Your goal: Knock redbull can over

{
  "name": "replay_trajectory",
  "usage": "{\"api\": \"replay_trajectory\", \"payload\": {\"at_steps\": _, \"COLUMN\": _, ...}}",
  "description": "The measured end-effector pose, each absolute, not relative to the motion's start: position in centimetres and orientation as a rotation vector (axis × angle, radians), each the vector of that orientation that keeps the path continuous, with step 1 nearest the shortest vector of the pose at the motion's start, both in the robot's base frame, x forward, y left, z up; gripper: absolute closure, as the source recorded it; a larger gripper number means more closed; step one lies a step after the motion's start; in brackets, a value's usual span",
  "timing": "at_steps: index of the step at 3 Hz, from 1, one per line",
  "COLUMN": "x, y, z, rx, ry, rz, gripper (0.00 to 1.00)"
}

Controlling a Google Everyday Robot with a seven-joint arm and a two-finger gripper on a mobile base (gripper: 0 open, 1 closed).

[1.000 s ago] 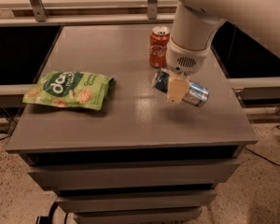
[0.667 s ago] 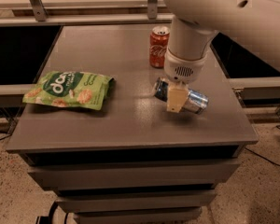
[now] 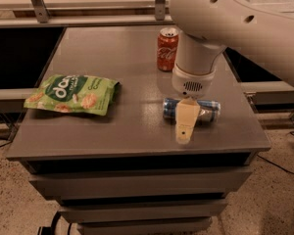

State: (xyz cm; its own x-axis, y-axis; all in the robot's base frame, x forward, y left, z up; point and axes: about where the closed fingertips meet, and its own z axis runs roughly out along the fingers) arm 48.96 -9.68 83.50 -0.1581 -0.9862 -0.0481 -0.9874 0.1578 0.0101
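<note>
Camera view, nearest first: the front edge of the grey table [image 3: 137,148] runs across the lower part, with drawers below it. Just behind that edge the gripper [image 3: 183,131] hangs point-down from the white arm [image 3: 235,23], its pale tip low over the tabletop and in front of the redbull can [image 3: 206,110]. Only one pale slab of it shows, so whether the jaws are wide or narrow cannot be told. The redbull can lies on its side, lengthwise left to right, to the right of the table's middle and partly hidden by the gripper. Judged from that, the knock looks done and only drawing clear remains. The risk lies there: a can on its side rolls freely, and a brush from the tip on lifting could send it rolling to the near edge and off. Further left a green snack bag [image 3: 71,94] lies flat, well apart. Behind the arm's wrist a red Coca-Cola can [image 3: 166,50] stands upright, near enough that a backward swing could topple it too
</note>
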Motion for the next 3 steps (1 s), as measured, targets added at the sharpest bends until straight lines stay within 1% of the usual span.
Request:
{"api": "replay_trajectory", "payload": {"at_steps": 2, "x": 48.57, "y": -10.15, "z": 83.28, "rx": -1.987, "ry": 2.358, "rz": 0.133, "gripper": 0.00}}
{"api": "replay_trajectory", "payload": {"at_steps": 3, "x": 48.53, "y": -10.12, "z": 83.30, "rx": -1.986, "ry": 2.357, "rz": 0.136, "gripper": 0.00}}
